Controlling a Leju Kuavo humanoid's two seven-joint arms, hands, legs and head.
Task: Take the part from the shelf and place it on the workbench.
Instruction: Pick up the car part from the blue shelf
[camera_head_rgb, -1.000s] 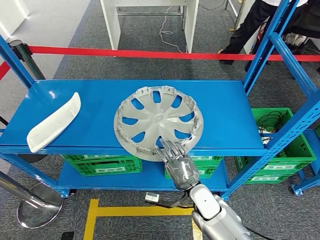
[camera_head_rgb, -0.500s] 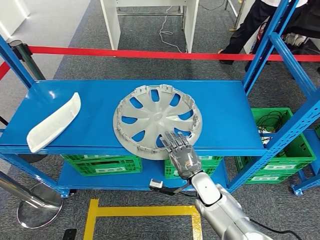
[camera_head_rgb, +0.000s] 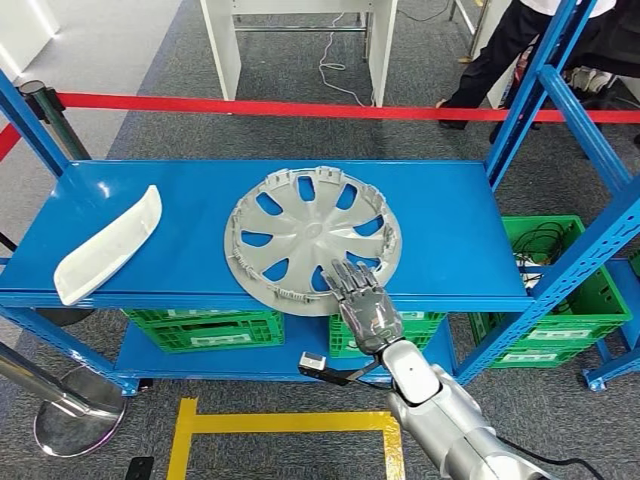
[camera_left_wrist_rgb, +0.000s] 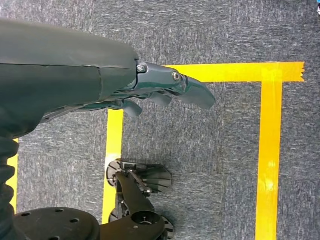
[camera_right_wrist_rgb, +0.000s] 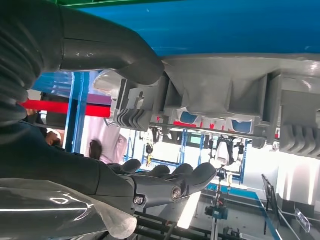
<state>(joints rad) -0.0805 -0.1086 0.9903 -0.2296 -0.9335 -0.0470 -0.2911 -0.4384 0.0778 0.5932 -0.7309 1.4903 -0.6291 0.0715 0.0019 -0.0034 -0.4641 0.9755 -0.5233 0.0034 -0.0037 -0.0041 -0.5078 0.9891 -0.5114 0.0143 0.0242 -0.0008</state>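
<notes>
Right hand at the hubcap's near rim on the blue shelf.
A white curved part lies at the shelf's nine o'clock end; the silver hubcap sits at centre, its near edge overhanging. At its five o'clock the right hand has fingers spread flat over the rim, thumb on the opposite face. The left hand hangs over carpet, fingers loosely extended, holding nothing.

Bright, even light; sharp pictures, soft shadows, faint glare.
</notes>
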